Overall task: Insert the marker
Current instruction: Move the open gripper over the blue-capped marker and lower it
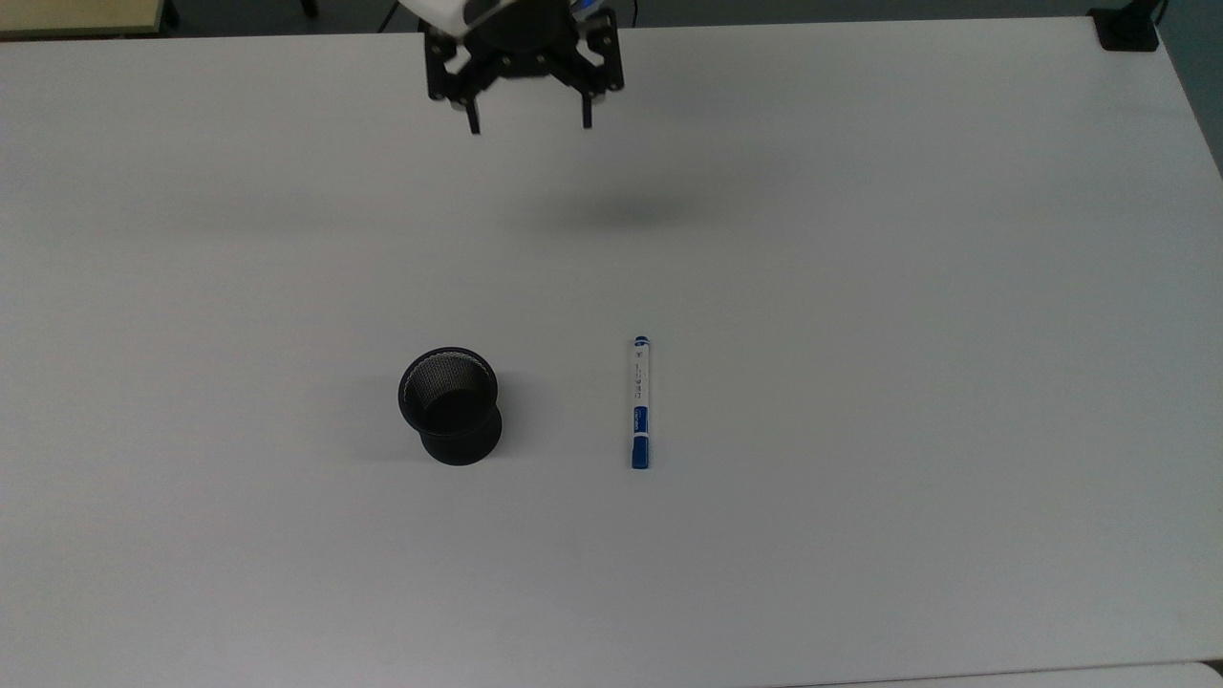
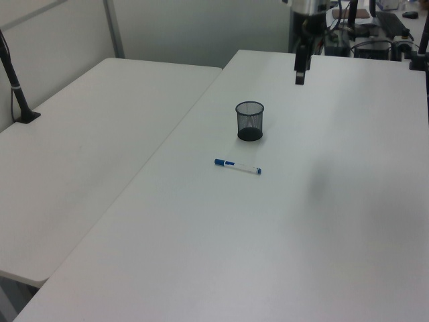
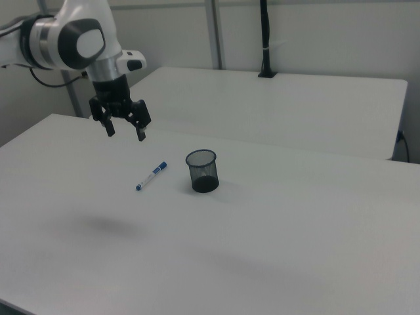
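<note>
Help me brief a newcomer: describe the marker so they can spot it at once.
On the big white table, find the black mesh cup. To the top view's right of it, apart from it, lies the marker, flat. It is slim and white with blue ends.

Left view: white table [image 2: 301,221] fills most of frame, running from upper centre to bottom edge. Black mesh cup [image 2: 249,121] stands upright just above frame centre. Marker [image 2: 237,166] lies flat on table just below cup, apart from it, blue cap end twd frame left, white barrel twd right. Gripper [image 2: 299,79] hangs at top centre-right, above table, pointing down, well apart from cup & marker. 2nd white table [image 2: 74,168] at frame left, w/ black post [image 2: 15,80] standing at its far left edge. Clutter of dark equipment [image 2: 375,30] in upper right corner.
</note>
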`<state>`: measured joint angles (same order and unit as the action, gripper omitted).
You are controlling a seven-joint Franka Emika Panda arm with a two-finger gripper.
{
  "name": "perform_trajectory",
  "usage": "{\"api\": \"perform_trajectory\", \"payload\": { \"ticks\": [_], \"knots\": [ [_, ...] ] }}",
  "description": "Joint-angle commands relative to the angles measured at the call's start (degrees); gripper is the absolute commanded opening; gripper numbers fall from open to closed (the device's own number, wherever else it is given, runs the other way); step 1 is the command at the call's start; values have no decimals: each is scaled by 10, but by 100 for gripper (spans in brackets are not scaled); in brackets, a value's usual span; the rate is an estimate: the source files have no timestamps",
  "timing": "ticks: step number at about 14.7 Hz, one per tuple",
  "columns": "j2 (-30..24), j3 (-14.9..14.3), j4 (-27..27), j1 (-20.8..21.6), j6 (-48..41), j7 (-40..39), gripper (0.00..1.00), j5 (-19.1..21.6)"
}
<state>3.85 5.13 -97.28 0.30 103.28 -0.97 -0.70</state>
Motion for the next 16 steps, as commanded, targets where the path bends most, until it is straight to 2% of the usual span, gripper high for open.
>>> {"api": "perform_trajectory", "payload": {
  "ticks": [1,5,7,10,13,14,16],
  "knots": [
    [49,-2,23,20,38,10,100,11],
    [111,-2,43,50,124,101,100,1],
    [142,-3,45,59,163,115,100,-3],
    [196,-3,63,82,167,120,100,-25],
    [241,-3,81,85,213,162,100,-47],
    [250,-3,81,85,235,176,99,-60],
    [267,-3,81,85,265,195,89,-82]
  ]
}}
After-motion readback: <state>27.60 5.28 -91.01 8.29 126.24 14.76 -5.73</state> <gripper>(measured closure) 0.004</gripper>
